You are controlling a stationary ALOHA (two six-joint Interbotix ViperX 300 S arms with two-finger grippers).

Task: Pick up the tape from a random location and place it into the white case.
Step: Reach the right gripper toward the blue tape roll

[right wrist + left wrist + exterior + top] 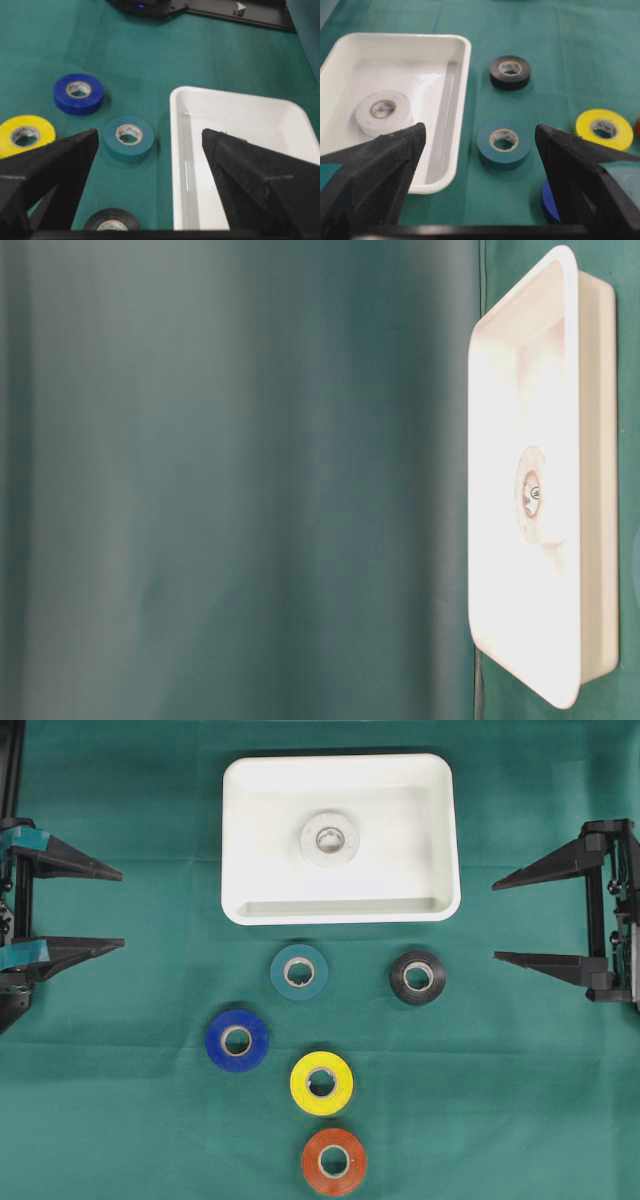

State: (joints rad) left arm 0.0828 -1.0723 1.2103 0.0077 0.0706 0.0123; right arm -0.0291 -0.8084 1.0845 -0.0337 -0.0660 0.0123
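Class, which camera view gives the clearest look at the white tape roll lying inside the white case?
The left wrist view: the white tape roll stands out from the white case, hole and side visible. The overhead view shows it faintly, white on white. The table-level view shows it washed out by glare. The right wrist view does not show it.

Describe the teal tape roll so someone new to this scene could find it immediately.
Start at the white case at the top centre of the green cloth. Just below its near rim, left of centre, lies the teal tape roll, flat, hole up. It is the roll closest to the case and nearly matches the cloth, unlike the black roll to its right.
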